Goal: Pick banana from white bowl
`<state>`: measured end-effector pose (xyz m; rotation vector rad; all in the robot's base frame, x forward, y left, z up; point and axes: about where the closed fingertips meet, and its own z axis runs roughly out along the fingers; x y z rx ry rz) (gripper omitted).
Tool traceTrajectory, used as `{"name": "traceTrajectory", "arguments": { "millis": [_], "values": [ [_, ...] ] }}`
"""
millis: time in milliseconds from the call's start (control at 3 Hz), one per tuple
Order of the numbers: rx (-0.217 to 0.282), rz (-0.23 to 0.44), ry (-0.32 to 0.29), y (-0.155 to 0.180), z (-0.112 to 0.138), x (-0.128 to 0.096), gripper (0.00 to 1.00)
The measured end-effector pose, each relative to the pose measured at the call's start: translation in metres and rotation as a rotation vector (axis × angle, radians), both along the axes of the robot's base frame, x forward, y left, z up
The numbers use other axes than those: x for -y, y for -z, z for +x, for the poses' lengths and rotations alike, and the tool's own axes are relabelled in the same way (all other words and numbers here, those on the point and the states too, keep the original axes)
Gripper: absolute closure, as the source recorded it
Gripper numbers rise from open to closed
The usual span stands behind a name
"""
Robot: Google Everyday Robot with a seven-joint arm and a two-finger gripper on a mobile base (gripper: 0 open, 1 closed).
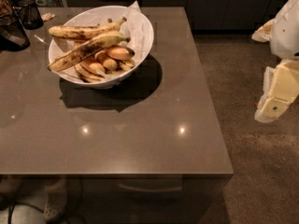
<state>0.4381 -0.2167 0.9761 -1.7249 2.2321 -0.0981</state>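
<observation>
One high, mid-distance view angled down across the table (140, 139) (gripper (276, 97) far right).

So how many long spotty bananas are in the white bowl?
2. The longest brown-blotched yellow banana lies diagonally across the glossy white bowl; the shorter spotted banana behind it. Small orange-yellow bananas underneath might hide more. The gripper hangs far right, beside the brown table.

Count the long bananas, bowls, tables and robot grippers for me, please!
Long bananas: 2, the longest banana and a shorter banana
White bowl: 1
Table: 1
Gripper: 1, off to the right, above the floor
Total: 5
</observation>
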Motion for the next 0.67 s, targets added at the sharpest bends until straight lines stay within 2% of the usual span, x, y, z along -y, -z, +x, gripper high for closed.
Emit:
{"name": "traceTrajectory", "arguments": {
  "millis": [333, 667],
  "values": [
    [0.000, 0.000, 0.000, 0.000, 0.000, 0.000, 0.00],
    [-0.026, -0.004, 0.009, -0.007, 0.024, -0.020, 0.00]
  ]
}}
